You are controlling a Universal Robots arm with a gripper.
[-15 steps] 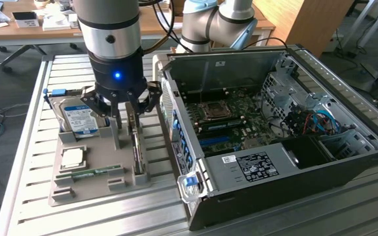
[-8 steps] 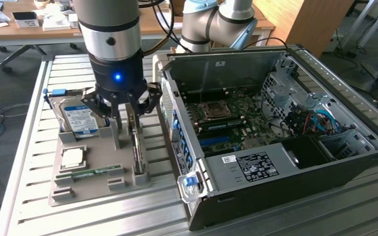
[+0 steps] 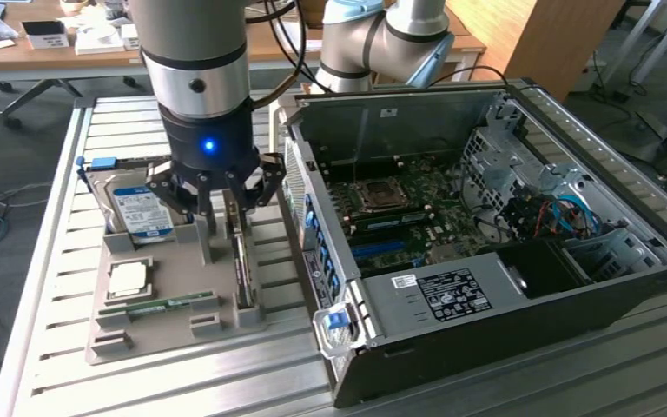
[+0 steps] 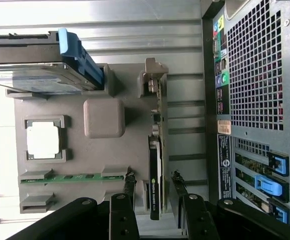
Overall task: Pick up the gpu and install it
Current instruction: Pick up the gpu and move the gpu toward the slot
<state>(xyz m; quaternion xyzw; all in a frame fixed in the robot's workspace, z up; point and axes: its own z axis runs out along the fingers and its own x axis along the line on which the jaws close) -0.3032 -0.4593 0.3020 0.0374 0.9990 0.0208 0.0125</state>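
Pick-up was in hand: on the tray (image 3: 154, 339), the gripper (image 3: 222, 207) hung open astride the gpu (image 3: 242, 271) (jaws apparently not touching). It stood on edge along the tray's edge nearest the case (image 3: 519, 339), long axis parallel to that edge; a grasp would call for jaws square on both faces

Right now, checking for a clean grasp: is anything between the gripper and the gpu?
Nothing visible. The gripper is open, its fingers either side of the gpu, which stands on edge in the gray holder, a gap showing on each side.
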